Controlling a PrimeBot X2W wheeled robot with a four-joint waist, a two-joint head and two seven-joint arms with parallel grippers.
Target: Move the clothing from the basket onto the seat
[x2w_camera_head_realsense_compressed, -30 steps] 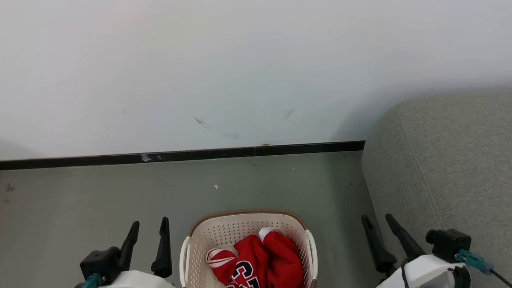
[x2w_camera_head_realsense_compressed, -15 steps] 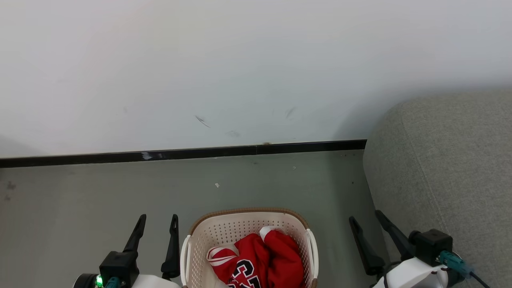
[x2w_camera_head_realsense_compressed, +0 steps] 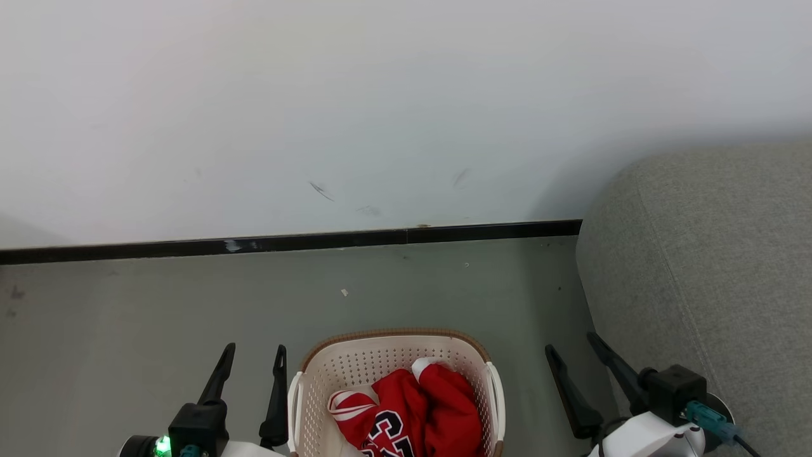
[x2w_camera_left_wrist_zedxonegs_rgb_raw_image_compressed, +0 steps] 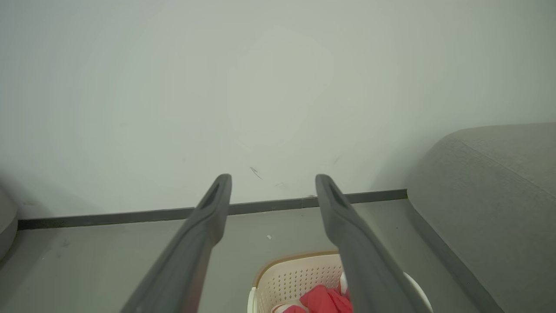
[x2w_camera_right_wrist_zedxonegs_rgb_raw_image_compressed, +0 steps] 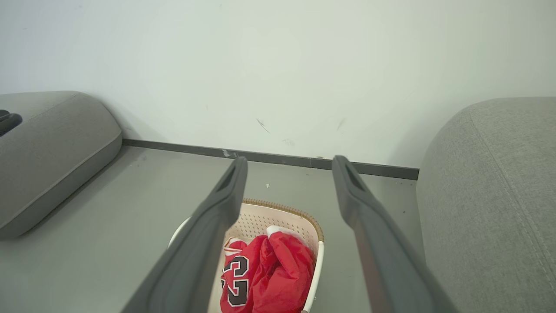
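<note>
Loosely crumpled red clothing (x2w_camera_head_realsense_compressed: 444,406) in perforated cream basket (x2w_camera_head_realsense_compressed: 355,365); rounded grey fabric seat (x2w_camera_head_realsense_compressed: 717,254); both jaws apart.

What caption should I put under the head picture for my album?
Open left claw and right claw flank the basket of red clothes, sofa nearby.

A plain white wall (x2w_camera_head_realsense_compressed: 380,95) runs across the back, evenly lit, with a few dark scuff marks (x2w_camera_head_realsense_compressed: 320,192) low down. A black skirting strip (x2w_camera_head_realsense_compressed: 317,242) meets a smooth grey-green floor (x2w_camera_head_realsense_compressed: 158,304), where a small white fleck (x2w_camera_head_realsense_compressed: 344,292) lies. Off to the left sits a rounded grey upholstered cushion (x2w_camera_right_wrist_zedxonegs_rgb_raw_image_compressed: 47,143).
</note>
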